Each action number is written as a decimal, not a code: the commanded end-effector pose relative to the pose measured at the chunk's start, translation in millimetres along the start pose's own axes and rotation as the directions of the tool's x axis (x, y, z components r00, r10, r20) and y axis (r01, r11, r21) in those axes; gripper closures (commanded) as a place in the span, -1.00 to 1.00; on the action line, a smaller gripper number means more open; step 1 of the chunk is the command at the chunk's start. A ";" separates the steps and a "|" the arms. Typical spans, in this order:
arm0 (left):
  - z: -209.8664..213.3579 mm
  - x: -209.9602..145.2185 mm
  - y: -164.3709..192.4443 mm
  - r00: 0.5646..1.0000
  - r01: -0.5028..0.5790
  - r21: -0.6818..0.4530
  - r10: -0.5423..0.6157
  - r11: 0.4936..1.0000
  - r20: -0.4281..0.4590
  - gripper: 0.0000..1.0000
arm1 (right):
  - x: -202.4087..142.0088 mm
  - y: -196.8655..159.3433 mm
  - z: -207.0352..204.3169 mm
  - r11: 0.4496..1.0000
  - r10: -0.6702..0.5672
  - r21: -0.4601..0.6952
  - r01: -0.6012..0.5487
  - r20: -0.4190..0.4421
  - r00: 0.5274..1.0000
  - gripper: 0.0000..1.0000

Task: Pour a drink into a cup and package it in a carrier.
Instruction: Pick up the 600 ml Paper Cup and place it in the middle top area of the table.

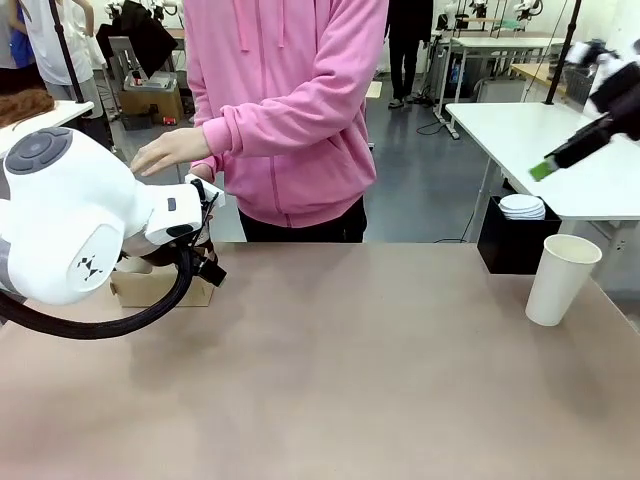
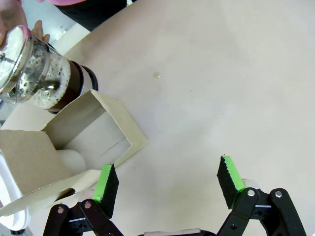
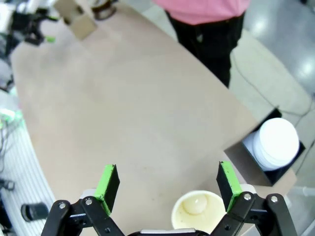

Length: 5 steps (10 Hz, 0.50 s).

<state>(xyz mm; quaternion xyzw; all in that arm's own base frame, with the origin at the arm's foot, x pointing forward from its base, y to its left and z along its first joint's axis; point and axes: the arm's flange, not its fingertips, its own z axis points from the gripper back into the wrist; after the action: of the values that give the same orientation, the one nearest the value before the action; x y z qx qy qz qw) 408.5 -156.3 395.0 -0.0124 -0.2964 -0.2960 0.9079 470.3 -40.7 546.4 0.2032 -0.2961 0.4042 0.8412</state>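
The left gripper (image 2: 167, 164) hangs with its jaws spread wide and nothing between them, over bare table (image 2: 221, 98). Its own wrist view shows this. In the front view the big white left arm (image 1: 70, 215) covers most of that corner.

One green pad (image 2: 106, 181) stands just beside the carrier (image 2: 115, 123), which is open and tilted in that picture. A pale rounded thing (image 2: 71, 160) sits inside it, though what it is I cannot tell. Behind the carrier is the glass jug (image 2: 42, 73), with the dark drink (image 2: 74, 92) low in it and foam above. Fingers (image 2: 42, 37) show behind the jug's top.

From the front, only the lower edge of the carrier (image 1: 160, 290) peeks out under the arm. The person's hand (image 1: 170, 150) is stretched flat above it, palm down.

The right gripper (image 3: 167, 167) is also wide open and holds nothing. In the front view it is raised at the right edge (image 1: 550, 165), well above the paper cup (image 1: 560, 280). Its wrist view looks straight down into that cup (image 3: 197, 211), which is upright and seems empty. The same view shows white lids (image 3: 275, 145) stacked in a black box (image 3: 290, 169) at the table's corner, near the cup.
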 end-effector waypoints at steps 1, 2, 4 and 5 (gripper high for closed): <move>1.7 0.8 -0.3 1.000 0.002 0.001 -0.002 1.000 0.004 -1.00 | -44.2 -41.4 -2.3 0.994 0.087 0.059 -0.093 0.089 0.992 -1.00; 1.7 0.8 -0.3 1.000 0.002 0.001 -0.002 1.000 0.004 -1.00 | -72.3 -51.3 -1.7 0.990 0.112 0.058 -0.126 0.193 0.975 -1.00; 1.7 0.8 -0.3 1.000 0.002 0.001 -0.002 1.000 0.004 -1.00 | -115.1 -69.1 -12.8 0.993 0.072 0.068 -0.096 0.294 0.953 -1.00; 1.7 0.8 -0.3 1.000 0.002 0.001 -0.002 1.000 0.004 -1.00 | -124.0 -70.1 -19.1 0.993 0.066 0.071 -0.093 0.317 0.946 -1.00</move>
<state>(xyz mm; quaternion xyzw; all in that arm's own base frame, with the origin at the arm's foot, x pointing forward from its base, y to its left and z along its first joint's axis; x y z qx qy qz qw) 408.5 -156.3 395.0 -0.0123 -0.2965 -0.2961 0.9079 462.1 -146.6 452.5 0.2682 -0.4099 0.4072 0.7709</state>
